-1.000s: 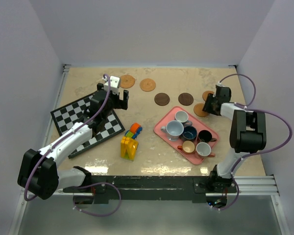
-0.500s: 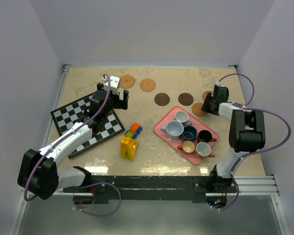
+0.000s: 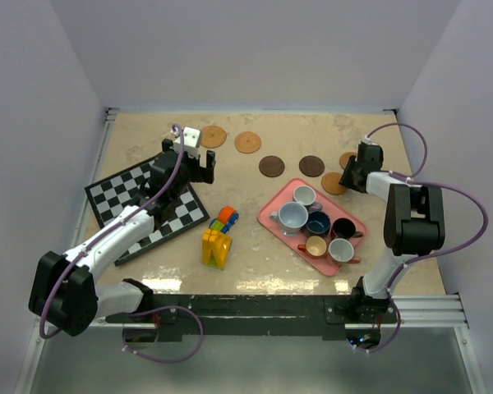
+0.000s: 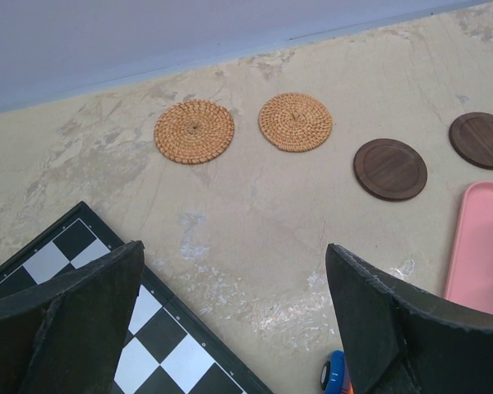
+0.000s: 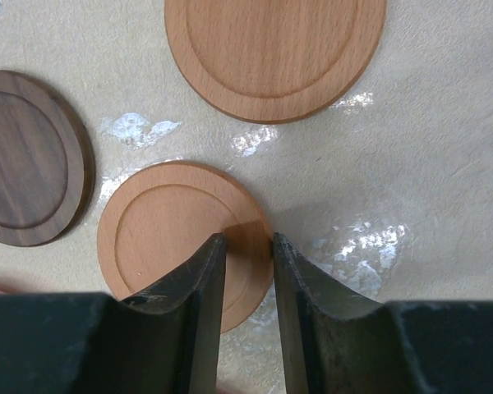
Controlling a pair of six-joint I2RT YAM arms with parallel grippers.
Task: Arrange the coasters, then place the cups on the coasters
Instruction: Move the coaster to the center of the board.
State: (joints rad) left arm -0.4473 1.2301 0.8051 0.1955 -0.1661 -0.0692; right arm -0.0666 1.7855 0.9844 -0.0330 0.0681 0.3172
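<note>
In the right wrist view my right gripper (image 5: 248, 238) straddles the right rim of a tan wooden coaster (image 5: 168, 238) lying flat; its jaws stand a narrow gap apart, one finger over the disc, the other just outside the rim. A second tan coaster (image 5: 275, 49) lies beyond and a dark one (image 5: 29, 180) to the left. From above, two woven coasters (image 3: 214, 136) (image 3: 247, 142) and two dark ones (image 3: 272, 167) (image 3: 311, 166) form a row. Several cups (image 3: 289, 216) sit on the pink tray (image 3: 271, 205). My left gripper (image 4: 234, 263) hangs wide open above bare table near the chessboard's edge.
A chessboard (image 3: 148, 205) lies at the left under the left arm. Colourful toy blocks (image 3: 218, 242) stand between the board and the tray. Walls close in the table at the back and both sides.
The right jaws have narrowed round the tan coaster's rim, and that gripper and coaster have shifted slightly left. The left arm has not moved.
</note>
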